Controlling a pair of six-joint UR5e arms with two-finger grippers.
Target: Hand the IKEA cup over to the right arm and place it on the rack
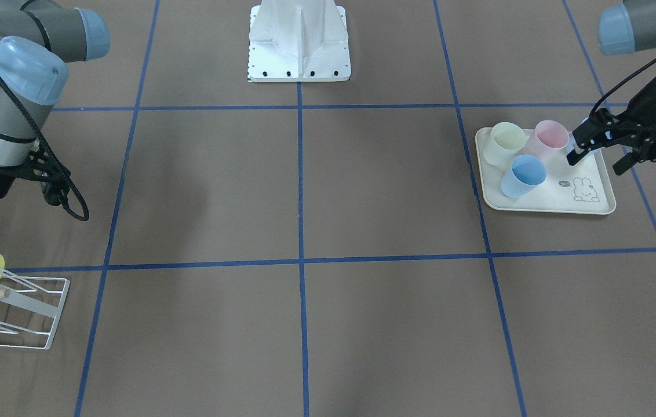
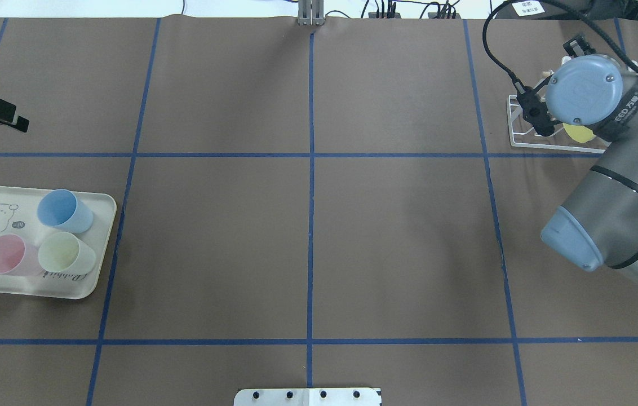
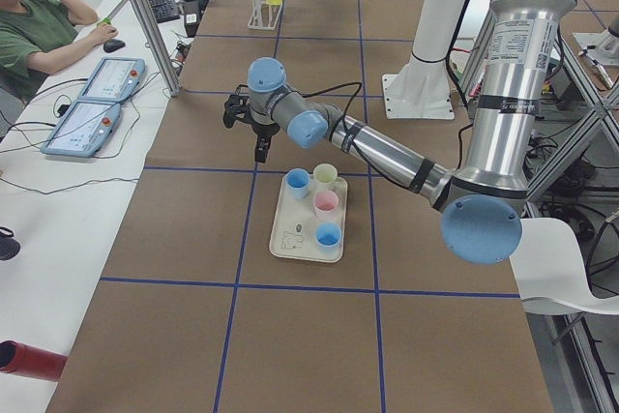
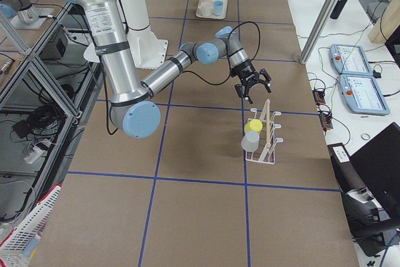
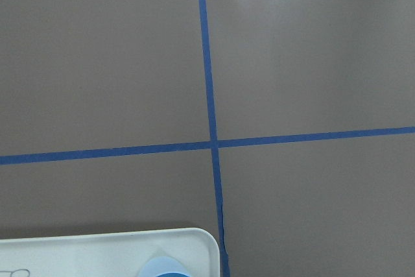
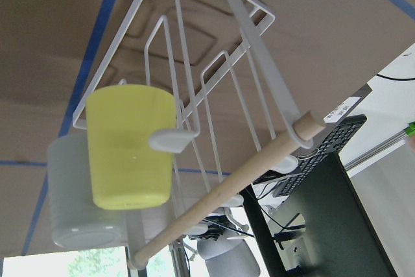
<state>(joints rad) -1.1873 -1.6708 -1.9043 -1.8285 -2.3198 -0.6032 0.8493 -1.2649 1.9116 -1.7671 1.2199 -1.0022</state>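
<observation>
"Where's the yellow cup [image 6: 130,147]?"

"On a prong of the rack [image 6: 194,63], just beside a white cup [image 6: 71,199], at the right end of the bench [image 2: 308,237]."

"And the jaws?"

"The right gripper [image 4: 255,89] hovers near the rack, jaws spread, holding nothing. The left gripper [image 1: 594,164] is at the far left end, over the edge of the tray [image 1: 594,205] beside a blue cup [image 1: 549,139]. Its jaws are also apart and empty."
</observation>
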